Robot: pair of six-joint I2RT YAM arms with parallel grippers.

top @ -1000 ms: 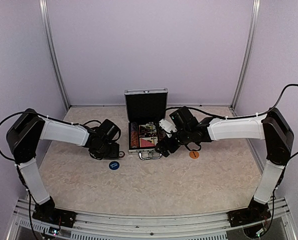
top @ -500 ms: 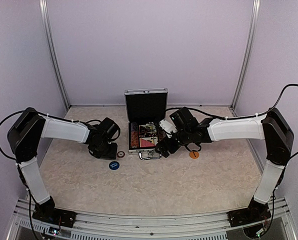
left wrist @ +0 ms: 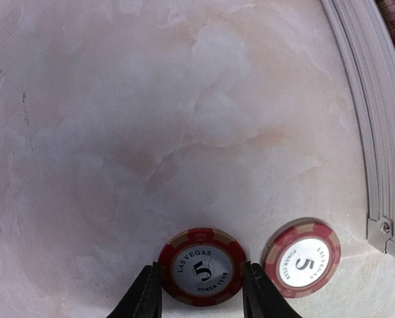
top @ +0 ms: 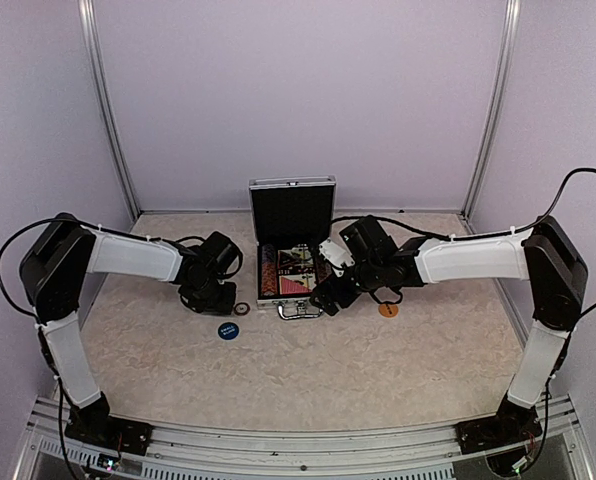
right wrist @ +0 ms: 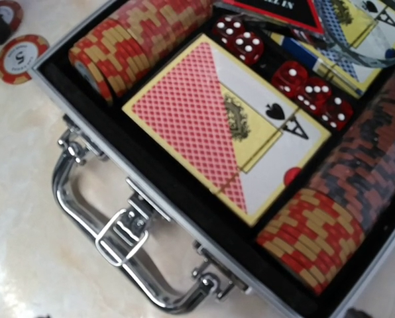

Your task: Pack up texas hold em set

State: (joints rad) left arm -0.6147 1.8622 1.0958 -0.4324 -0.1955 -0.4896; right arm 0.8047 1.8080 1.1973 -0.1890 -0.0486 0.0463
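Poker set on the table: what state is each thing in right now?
aluminium case, open, lid upright
first chip, flat on table
second chip, flat on table, beside case
left gripper, straddling first chip, grip unclear
blue button, loose on table
orange button, loose on table
right gripper, open, empty

Two loose chips (left wrist: 201, 266), one blue button (top: 228, 330), one orange button (top: 388, 309), one case (top: 292, 210).

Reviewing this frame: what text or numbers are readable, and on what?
"LAS VEGAS 5 POKER CLUB": red chip.
"5": second chip beside it; rim lettering blurred.
"L IN", cut off: red triangle.
"A" with a spade: red card deck.
Too small to read: blue button, orange button.
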